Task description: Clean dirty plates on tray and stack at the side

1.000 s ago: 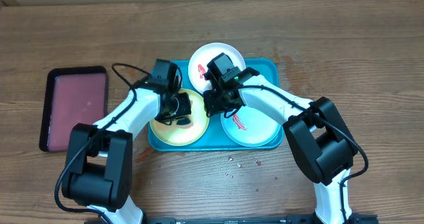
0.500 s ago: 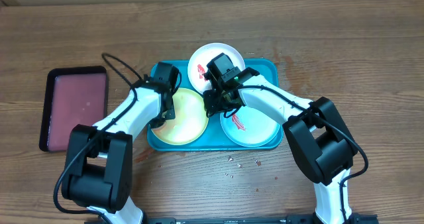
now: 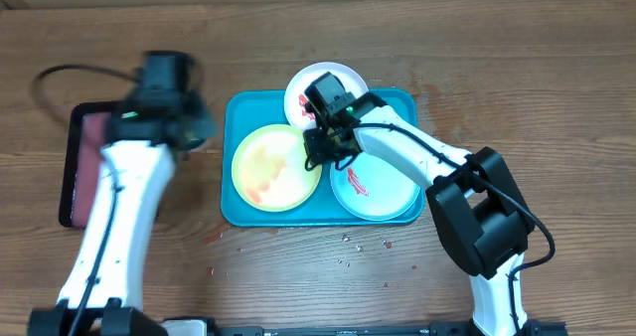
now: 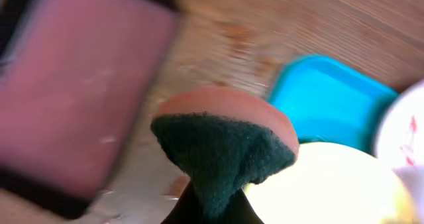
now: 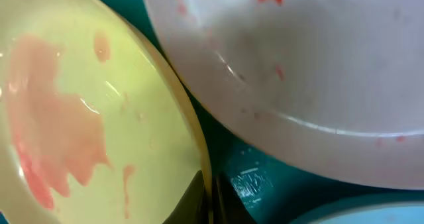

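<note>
Writing: only one small raised mark (image 5: 250, 181) on the floor of the blue tray (image 3: 238, 112), right beside the right jaws, too blurry to read.
Left gripper (image 4: 202, 207): clenched tight on a sponge (image 4: 224, 141), blurry from above.
Sponge look: dark green and fuzzy on the low side, orange-pink on top, poking out past the left jaws.
Right gripper (image 3: 321, 157): clamped on the right rim of the yellow-green plate (image 3: 273, 167), with the rim tucked between the two dark fingers.
Yellow-green plate: lying flat in the left part of the blue tray, reaching out to the left of the right jaws, well apart from the left jaws.
Yellow-green plate look: round and shallow, with a pale pink smeary patch and a few small pink spots.
White plate (image 3: 323, 89): just past the right jaws on the far side, its far edge sticking out over the tray rim, with red marks on it.
Mint plate (image 3: 386, 192): in the tray on the other side of the right jaws from the yellow-green plate, with a red squiggle on it.
Blue tray look: turquoise, with round corners and a raised rim, under the right jaws and off to one side of the left jaws.
Dark red tray (image 3: 84, 177): black rim, on the wooden table (image 3: 497, 58), near the left jaws on the side away from the blue tray.
Crumbs (image 3: 363, 245): tiny bits on the table by the near rim of the blue tray, apart from both jaws.
</note>
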Robot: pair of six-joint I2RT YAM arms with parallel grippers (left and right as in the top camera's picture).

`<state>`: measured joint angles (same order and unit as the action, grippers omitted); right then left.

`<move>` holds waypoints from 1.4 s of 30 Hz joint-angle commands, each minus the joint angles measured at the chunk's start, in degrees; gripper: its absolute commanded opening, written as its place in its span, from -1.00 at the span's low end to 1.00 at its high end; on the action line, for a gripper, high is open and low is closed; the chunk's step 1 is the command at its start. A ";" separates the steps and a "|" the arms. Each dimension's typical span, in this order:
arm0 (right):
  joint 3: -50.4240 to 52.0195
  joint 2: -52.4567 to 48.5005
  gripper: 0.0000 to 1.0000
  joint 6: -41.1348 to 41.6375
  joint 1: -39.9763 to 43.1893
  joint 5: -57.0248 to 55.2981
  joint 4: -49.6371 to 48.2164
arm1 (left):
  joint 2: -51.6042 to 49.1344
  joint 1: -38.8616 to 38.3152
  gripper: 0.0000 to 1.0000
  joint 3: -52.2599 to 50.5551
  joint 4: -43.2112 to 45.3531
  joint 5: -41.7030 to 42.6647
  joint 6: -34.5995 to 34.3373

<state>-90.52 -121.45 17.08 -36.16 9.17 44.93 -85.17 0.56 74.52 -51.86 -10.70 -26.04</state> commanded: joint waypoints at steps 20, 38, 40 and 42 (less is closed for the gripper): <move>-15.76 3.17 -0.93 -34.67 -20.61 -73.79 -0.52 | -1.42 26.80 -0.91 0.48 -3.39 5.44 -6.34; -15.67 3.15 -0.93 -31.23 -21.57 -61.92 -6.97 | -1.42 26.86 -0.92 0.48 -3.19 5.38 -6.29; -15.69 3.15 -0.93 -30.25 -19.58 -46.12 -3.34 | -1.42 26.86 -0.91 0.48 -3.21 5.40 -6.29; -15.76 4.37 -0.93 -23.08 -16.94 -43.78 -1.92 | -1.42 26.86 -0.92 0.48 -3.21 5.40 -6.29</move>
<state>-104.90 -120.95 -17.82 -57.04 -49.84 42.26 -86.28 27.16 74.54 -55.24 -5.72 -31.46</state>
